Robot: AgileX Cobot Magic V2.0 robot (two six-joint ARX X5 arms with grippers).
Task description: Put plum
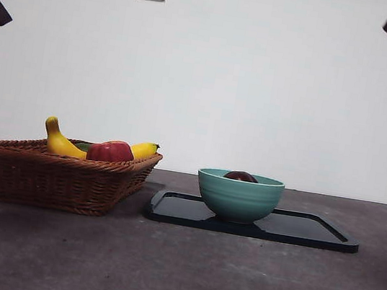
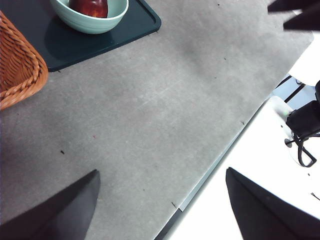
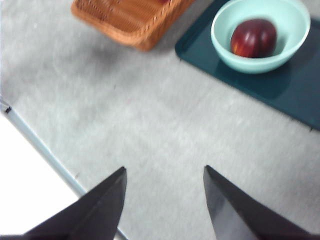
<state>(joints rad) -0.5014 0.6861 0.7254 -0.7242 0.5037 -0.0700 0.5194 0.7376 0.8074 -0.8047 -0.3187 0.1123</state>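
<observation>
Your plum [image 3: 253, 38] sits inside the teal bowl [image 3: 260, 61] on the dark tray [image 3: 295, 95]. It looks glossy, firm and likely slippery; grip across its widest middle. Both grippers hang high, fingers spread, empty.
</observation>
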